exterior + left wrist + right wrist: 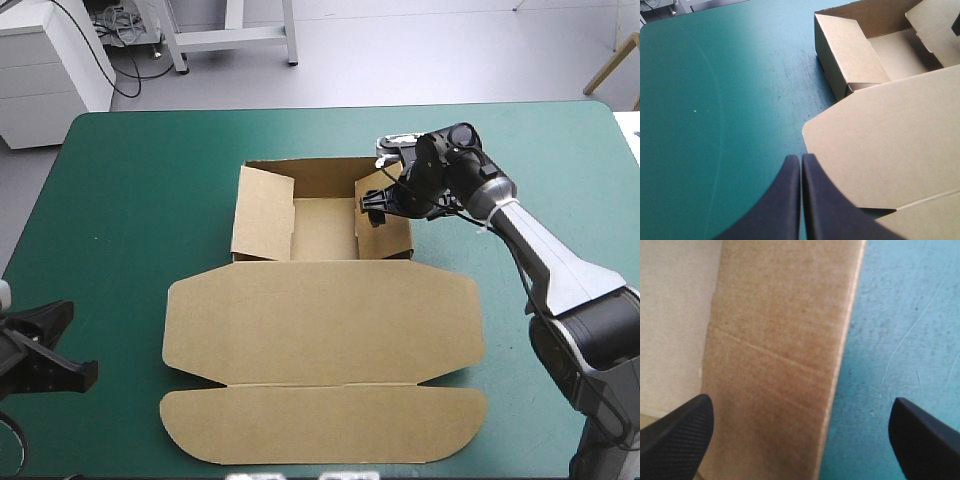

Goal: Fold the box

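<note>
Right end effector (pixel 373 207) hangs over the right wall of the box (pixel 320 320). Through its wrist camera I see its black fingers (pixel 677 437) spread wide with nothing gripped. The wall's top runs between them, with the teal-green table cover (pixel 120 200) on the wall's outer side. Left end effector (pixel 801 200) is held high off the box's near left corner, apart from the board. Its fingers are pressed together in a point and hold nothing. I read the brown box as an open tray at the middle of the table, its left wall leaning inward and its lid lying flat on the near side.
</note>
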{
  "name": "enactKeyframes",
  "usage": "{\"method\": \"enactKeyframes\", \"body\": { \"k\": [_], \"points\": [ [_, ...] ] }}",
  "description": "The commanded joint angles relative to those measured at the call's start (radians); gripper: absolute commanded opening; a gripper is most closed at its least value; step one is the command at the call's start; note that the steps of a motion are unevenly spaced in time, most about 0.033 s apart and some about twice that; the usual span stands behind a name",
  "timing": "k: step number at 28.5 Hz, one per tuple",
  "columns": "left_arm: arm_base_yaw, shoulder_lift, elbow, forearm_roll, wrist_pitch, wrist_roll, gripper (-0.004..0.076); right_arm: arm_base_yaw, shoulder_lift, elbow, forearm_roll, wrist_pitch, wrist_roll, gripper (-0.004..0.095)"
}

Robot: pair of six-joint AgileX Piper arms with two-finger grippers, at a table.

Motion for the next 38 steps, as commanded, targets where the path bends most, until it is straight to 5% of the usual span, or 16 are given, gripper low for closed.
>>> {"method": "enactKeyframes", "body": {
  "k": [1, 7, 10, 17, 24, 29, 32, 38],
  "points": [
    [-0.003, -0.035, 0.027, -0.002, 0.042, -0.006, -0.001, 0.0, -0.018, -0.03, -0.003, -0.036, -0.001, 0.0874],
    [-0.003, -0.063, 0.079, -0.004, 0.044, -0.006, -0.001, 0.0, -0.003, -0.03, 0.001, -0.068, -0.003, 0.0852],
    [-0.003, -0.063, 0.079, -0.004, 0.042, -0.006, -0.001, 0.0, 0.0, -0.03, 0.001, -0.051, -0.01, 0.0716],
    [-0.003, -0.063, 0.079, -0.004, 0.042, -0.006, -0.001, 0.0, 0.03, -0.03, 0.016, 0.001, -0.043, 0.0012],
    [-0.003, -0.063, 0.079, -0.004, 0.044, -0.006, -0.001, 0.0, 0.032, -0.084, -0.011, -0.001, -0.045, -0.0019],
    [-0.003, -0.063, 0.079, -0.001, 0.044, -0.006, -0.001, -0.031, 0.008, -0.218, -0.202, 0.087, -0.069, -0.0019],
    [-0.003, -0.063, 0.079, 0.004, 0.044, -0.002, -0.001, -0.096, -0.023, -0.257, -0.295, 0.097, -0.079, -0.0019],
    [-0.003, -0.063, 0.079, 0.029, 0.044, -0.002, -0.001, -0.303, -0.058, -0.268, -0.305, 0.097, -0.113, -0.0019]
  ]
}}
